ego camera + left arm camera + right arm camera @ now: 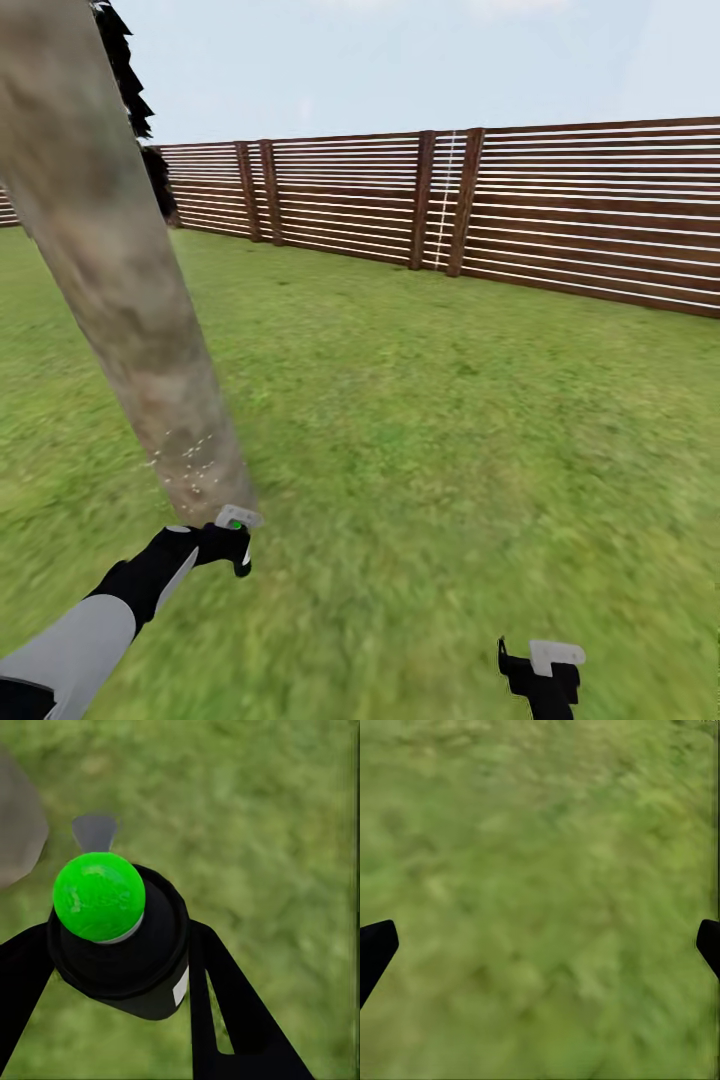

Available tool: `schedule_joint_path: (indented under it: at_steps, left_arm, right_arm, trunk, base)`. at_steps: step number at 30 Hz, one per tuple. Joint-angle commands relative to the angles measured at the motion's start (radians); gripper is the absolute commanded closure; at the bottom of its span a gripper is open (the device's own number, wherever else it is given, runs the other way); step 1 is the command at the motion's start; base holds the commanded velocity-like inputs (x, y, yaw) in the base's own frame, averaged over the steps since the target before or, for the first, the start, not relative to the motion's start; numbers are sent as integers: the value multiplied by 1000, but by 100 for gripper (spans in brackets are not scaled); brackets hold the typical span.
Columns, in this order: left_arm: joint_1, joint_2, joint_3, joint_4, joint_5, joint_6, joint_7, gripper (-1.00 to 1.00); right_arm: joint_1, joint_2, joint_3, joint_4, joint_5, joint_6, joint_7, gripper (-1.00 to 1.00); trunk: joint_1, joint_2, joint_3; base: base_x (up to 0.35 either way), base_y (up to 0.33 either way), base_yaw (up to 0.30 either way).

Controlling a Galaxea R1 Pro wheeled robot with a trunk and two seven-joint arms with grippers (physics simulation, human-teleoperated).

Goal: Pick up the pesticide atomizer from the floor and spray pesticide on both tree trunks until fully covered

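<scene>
From the head view, I have my left gripper (pixel 238 540) low beside the base of the tree trunk (pixel 120 280), with pale specks of spray dotted on the bark just above it; the lawn (pixel 450 420) runs back to the slatted fence (pixel 560 210). My right gripper (pixel 545 672) hangs low over grass, well apart from the trunk.

In the left wrist view, the fingers (pixel 232 1005) are clamped on the pesticide atomizer (pixel 120 937), its top showing bright green, trunk edge at the side.

In the right wrist view, the fingertips (pixel 375 949) stand wide apart over grass, empty.

My worry: only a low patch looks speckled, so holding one aim could leave the upper trunk uncovered, and I could brush the bark this close.
</scene>
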Motion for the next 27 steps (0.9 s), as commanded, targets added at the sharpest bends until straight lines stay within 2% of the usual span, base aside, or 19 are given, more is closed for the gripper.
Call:
schedule_joint_path:
  at_steps: [1,8,13,17,21,27]
  left_arm:
    - [0,2,-4,-2,7,7,-1,100]
    - [0,3,1,-2,8,7,1,100]
    - [0,10,46,15,8,6,6,100]
    - [0,6,88,22,8,3,85,100]
    - [0,-2,94,22,12,1,100,100]
    - [0,-13,95,23,13,-1,101,100]
  right_arm:
    - [-1,0,-5,2,10,-2,-5,-100]
    - [-1,2,-5,1,10,-2,-6,-100]
    - [-1,1,-5,2,10,-2,-6,-100]
    - [-1,2,-5,2,10,-2,-6,-100]
    - [-1,1,-5,2,10,-2,-6,-100]
    - [-1,0,-5,2,12,-2,-5,-100]
  trunk:
    - [0,0,-1]
    - [0,0,-1]
    - [0,0,-1]
    - [0,0,-1]
    - [0,0,-1]
    - [0,0,-1]
  base:
    - [122,-253,0]
    - [80,-263,68]
    - [4,-271,262]
    - [0,-272,275]
    - [82,-261,206]
    - [247,-183,18]
